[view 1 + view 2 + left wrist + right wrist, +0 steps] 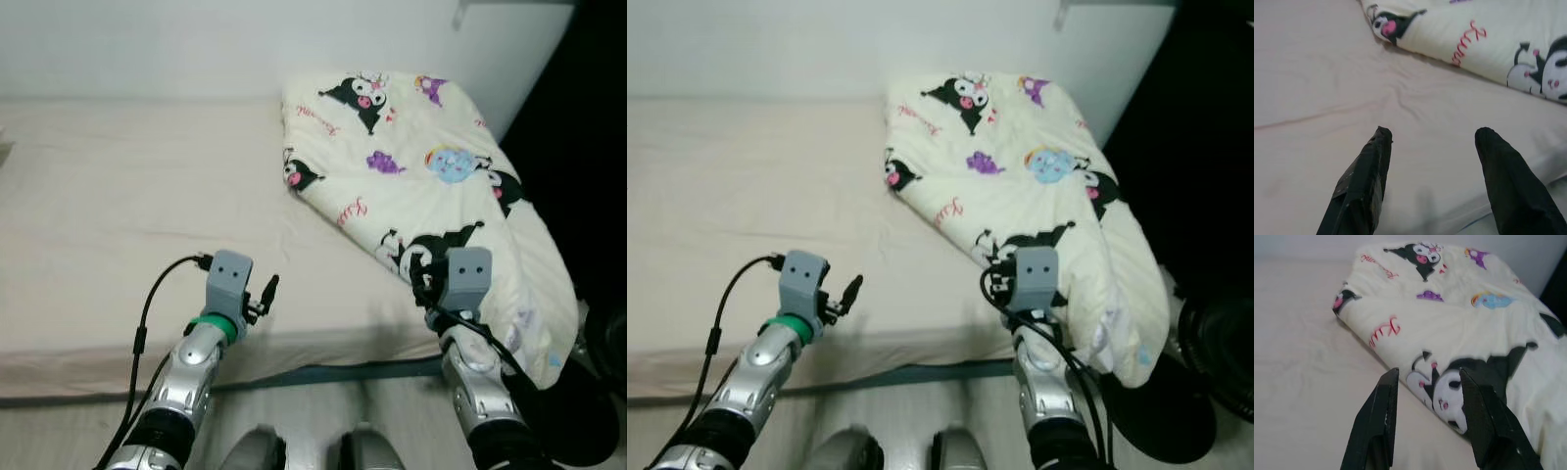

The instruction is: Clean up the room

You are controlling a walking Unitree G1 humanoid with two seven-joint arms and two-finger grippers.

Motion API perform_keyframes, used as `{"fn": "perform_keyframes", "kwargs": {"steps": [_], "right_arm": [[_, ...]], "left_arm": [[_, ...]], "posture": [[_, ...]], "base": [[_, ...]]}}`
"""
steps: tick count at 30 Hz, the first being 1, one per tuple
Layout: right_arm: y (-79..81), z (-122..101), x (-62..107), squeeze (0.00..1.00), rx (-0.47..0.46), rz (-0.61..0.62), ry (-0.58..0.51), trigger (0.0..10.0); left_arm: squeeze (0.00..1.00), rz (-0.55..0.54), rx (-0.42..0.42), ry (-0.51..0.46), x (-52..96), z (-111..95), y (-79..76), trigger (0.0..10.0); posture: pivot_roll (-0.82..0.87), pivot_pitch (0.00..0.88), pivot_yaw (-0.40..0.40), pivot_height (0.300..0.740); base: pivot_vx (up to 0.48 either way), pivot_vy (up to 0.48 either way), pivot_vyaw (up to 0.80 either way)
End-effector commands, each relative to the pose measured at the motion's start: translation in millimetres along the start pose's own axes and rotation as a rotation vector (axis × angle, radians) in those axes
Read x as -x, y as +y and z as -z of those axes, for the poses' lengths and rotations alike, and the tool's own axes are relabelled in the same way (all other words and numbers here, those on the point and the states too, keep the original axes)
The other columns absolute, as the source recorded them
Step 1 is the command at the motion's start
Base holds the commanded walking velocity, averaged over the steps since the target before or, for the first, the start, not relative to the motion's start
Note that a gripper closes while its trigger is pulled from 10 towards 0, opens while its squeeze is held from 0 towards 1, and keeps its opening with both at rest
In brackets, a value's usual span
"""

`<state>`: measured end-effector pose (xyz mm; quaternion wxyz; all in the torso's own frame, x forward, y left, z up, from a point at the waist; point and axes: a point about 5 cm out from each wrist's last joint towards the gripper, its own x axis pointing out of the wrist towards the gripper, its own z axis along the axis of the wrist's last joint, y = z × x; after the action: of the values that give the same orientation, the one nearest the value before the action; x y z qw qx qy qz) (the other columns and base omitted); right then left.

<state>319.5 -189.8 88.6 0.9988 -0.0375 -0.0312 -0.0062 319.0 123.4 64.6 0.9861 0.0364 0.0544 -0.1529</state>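
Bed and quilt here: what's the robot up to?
The robot stands at the edge of a bed with both arms raised over it. A folded cartoon-print quilt lies on the bed's right side, part of it hanging over the edge. The right gripper is open, pointed at the quilt's near edge. The left gripper is open above the bare sheet. Neither holds anything.
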Motion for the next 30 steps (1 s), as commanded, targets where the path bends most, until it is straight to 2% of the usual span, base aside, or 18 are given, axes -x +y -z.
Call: {"fn": "perform_keyframes", "kwargs": {"steps": [1, 18, 19, 22, 23, 25, 26, 27, 28, 29, 30], "right_arm": [[-3.6, 5, 3.4, 0.00, -0.004, 0.012, 0.022, 10.0], [-13.9, 2, 1.9, 0.00, 0.005, 0.036, 0.008, 10.0], [-17.9, 0, 1.4, 0.00, 0.017, 0.042, 0.004, 10.0], [-43.2, -10, -3.0, 0.00, 0.090, 0.120, -0.012, 10.0], [-43.2, -10, -3.0, 0.00, 0.090, 0.120, -0.012, 10.0], [-69.6, -19, -5.2, 0.00, 0.138, 0.215, -0.022, 10.0], [-69.6, -19, -5.2, 0.00, 0.138, 0.215, -0.022, 10.0], [-79.5, -22, -5.6, 0.00, 0.149, 0.247, -0.027, 10.0], [-79.5, -22, -5.6, 0.00, 0.149, 0.247, -0.027, 10.0], [-92.1, -27, -5.7, 0.00, 0.159, 0.282, -0.029, 10.0], [-92.1, -27, -5.7, 0.00, 0.159, 0.282, -0.029, 10.0]], "left_arm": [[0.00, 0.002, -0.001, 0.020, 2.8, 6, -1.5, 10.0], [0.00, 0.002, -0.013, 0.027, 3.3, 6, 1.4, 10.0], [0.00, 0.001, -0.015, 0.030, 4.0, 7, 1.8, 10.0], [0.00, -0.004, -0.019, 0.034, 5.7, 7, 4.1, 10.0], [0.00, -0.004, -0.019, 0.034, 5.7, 7, 4.1, 10.0], [0.00, -0.008, -0.026, 0.038, 7.5, 8, 7.6, 10.0], [0.00, -0.008, -0.026, 0.038, 7.5, 8, 7.6, 10.0], [0.00, -0.009, -0.031, 0.040, 8.2, 8, 9.3, 10.0], [0.00, -0.009, -0.031, 0.040, 8.2, 8, 9.3, 10.0], [0.00, -0.014, -0.035, 0.044, 9.2, 8, 12.0, 10.0], [0.00, -0.014, -0.035, 0.044, 9.2, 8, 12.0, 10.0]], "posture": [[-0.04, 0.084, 0.039, 0.605], [-0.04, 0.085, 0.047, 0.565], [-0.03, 0.090, 0.046, 0.565], [-0.03, 0.104, 0.053, 0.565], [-0.03, 0.104, 0.053, 0.565], [-0.02, 0.118, 0.060, 0.565], [-0.02, 0.118, 0.060, 0.565], [-0.02, 0.120, 0.062, 0.565], [-0.02, 0.120, 0.062, 0.565], [-0.01, 0.127, 0.068, 0.565], [-0.01, 0.127, 0.068, 0.565]], "base": [[0.000, 0.000, 0.00], [0.000, 0.000, 0.00], [0.000, 0.000, 0.00], [0.000, 0.000, 0.00], [0.000, 0.000, 0.00], [0.000, 0.000, 0.00], [0.000, 0.000, 0.00], [0.000, 0.000, 0.00], [0.000, 0.000, 0.00], [0.000, 0.000, 0.00], [0.000, 0.000, 0.00]]}}
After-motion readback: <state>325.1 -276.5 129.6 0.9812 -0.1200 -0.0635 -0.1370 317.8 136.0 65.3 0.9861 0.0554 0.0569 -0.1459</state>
